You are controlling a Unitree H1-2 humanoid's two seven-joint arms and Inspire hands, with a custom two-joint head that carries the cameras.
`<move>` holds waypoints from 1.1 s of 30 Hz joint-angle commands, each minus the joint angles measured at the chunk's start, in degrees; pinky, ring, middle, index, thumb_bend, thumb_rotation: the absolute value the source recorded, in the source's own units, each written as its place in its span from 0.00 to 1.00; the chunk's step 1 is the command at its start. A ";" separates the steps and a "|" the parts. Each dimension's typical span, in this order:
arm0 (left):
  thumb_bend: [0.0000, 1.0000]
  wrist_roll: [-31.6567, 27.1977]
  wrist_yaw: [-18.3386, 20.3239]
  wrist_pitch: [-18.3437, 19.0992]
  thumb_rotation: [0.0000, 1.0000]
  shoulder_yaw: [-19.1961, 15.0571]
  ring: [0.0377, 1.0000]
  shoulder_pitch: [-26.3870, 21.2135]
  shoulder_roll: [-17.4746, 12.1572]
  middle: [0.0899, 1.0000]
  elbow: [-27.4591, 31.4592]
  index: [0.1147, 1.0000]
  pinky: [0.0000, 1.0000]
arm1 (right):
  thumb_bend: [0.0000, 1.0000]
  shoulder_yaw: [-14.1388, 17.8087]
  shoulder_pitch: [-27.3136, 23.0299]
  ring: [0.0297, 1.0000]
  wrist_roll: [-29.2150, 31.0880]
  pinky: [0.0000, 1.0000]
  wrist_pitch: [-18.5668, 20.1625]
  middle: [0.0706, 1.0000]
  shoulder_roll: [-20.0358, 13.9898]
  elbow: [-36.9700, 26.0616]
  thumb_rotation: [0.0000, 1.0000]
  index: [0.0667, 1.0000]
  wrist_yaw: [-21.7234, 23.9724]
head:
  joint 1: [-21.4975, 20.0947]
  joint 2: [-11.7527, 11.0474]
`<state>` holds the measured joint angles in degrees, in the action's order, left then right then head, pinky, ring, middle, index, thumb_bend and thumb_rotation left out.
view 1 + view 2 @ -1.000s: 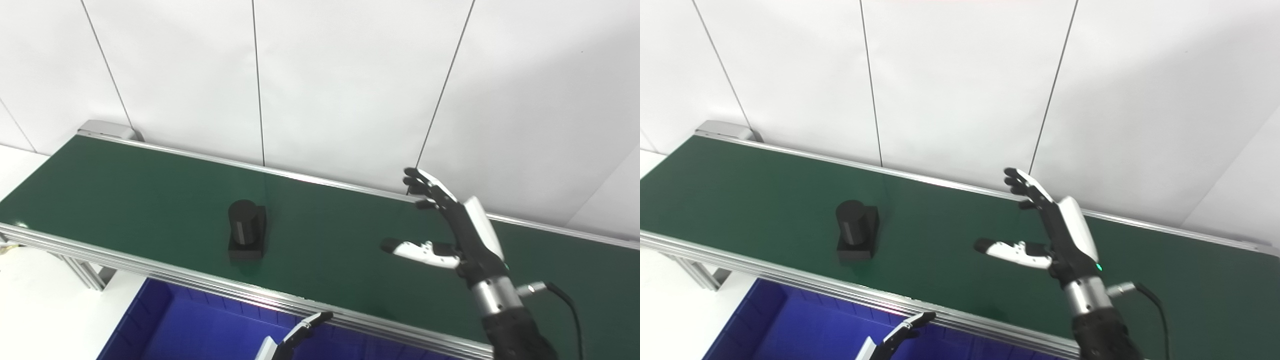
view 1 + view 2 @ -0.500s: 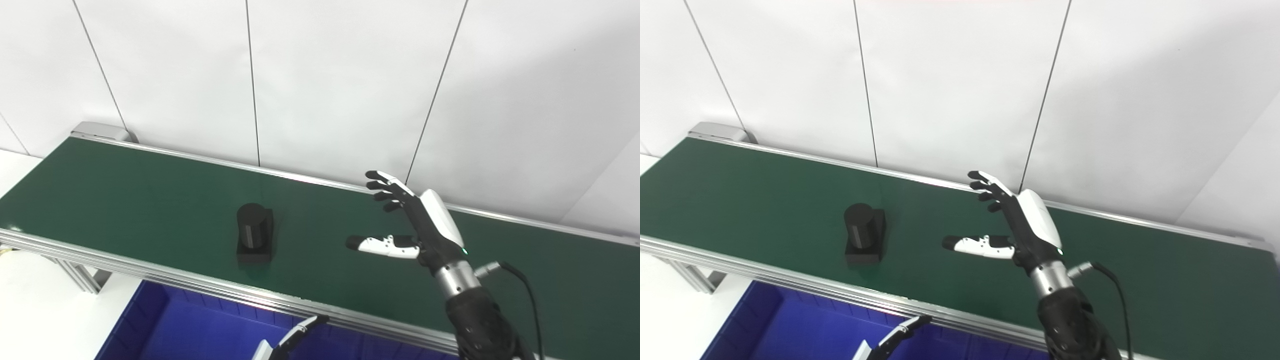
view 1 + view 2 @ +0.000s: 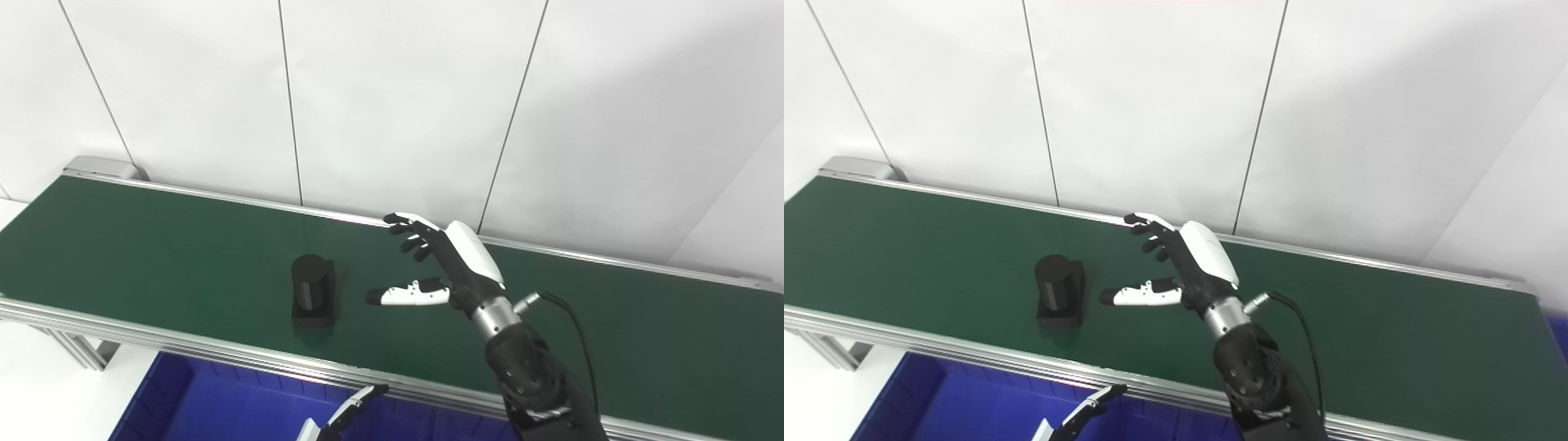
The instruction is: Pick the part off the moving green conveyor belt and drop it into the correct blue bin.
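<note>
Black part (image 3: 313,293) — a cylinder upright on a square base — is sitting on the green conveyor belt (image 3: 153,245), toward the near rail, roughly mid-length. Right hand (image 3: 438,266) is hovering just beside it on the right, fingers spread apart and thumb stretched toward the part, holding nothing; thumb tip near but not touching.

Risks, as judged: the belt is carrying the part, so a closing grip timed late could be catching only the base corner or knocking the cylinder over. A thumb nudge before the fingers wrap could be pushing the part toward the near rail and off the edge. The cylinder looks smooth and dark, so a glancing pinch may be slipping.

Room: belt surface is lying open on both sides of the part and behind it toward the far rail and the wall. Blue bin (image 3: 202,404) is sitting below the near edge. Left hand (image 3: 343,419) is showing only as fingertips at the bottom edge over the bin — cannot tell its state.
</note>
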<state>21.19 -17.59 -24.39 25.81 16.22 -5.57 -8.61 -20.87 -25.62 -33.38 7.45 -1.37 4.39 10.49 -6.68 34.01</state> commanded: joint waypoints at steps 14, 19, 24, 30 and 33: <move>0.97 1.45 -3.13 -2.51 0.47 2.57 0.89 -0.60 -0.91 0.88 2.03 0.84 0.85 | 0.85 -2.52 -6.64 0.62 -1.83 0.55 -1.56 0.72 3.00 11.22 0.33 0.76 -2.81 | 1.85 0.37; 0.98 2.21 -2.86 -2.52 0.49 2.44 0.88 -0.28 -0.59 0.88 2.23 0.84 0.85 | 0.85 -3.40 -7.91 0.62 -1.81 0.56 -2.14 0.70 3.78 16.13 0.30 0.76 -4.45 | 2.40 0.55; 0.99 3.09 -3.30 -2.53 0.50 2.66 0.88 -0.04 -0.40 0.89 2.41 0.85 0.84 | 0.83 -3.93 -8.97 0.62 -1.44 0.56 -2.84 0.71 4.38 20.05 0.28 0.77 -5.96 | 2.88 0.80; 0.99 4.00 -3.94 -2.53 0.49 2.94 0.87 0.14 -0.02 0.88 2.52 0.85 0.81 | 0.81 -4.85 -9.92 0.60 -1.24 0.52 -4.02 0.70 4.97 22.94 0.27 0.75 -7.17 | 3.48 1.16; 0.99 3.95 -3.69 -2.52 0.49 2.87 0.88 0.47 0.25 0.89 2.81 0.85 0.82 | 0.79 -4.97 -10.04 0.58 -0.43 0.50 -3.48 0.70 5.43 23.68 0.25 0.75 -7.06 | 3.72 1.46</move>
<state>24.51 -20.35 -24.40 28.56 16.42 -5.74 -7.58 -25.84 -33.10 -34.46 6.83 2.48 28.77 4.44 -3.16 35.33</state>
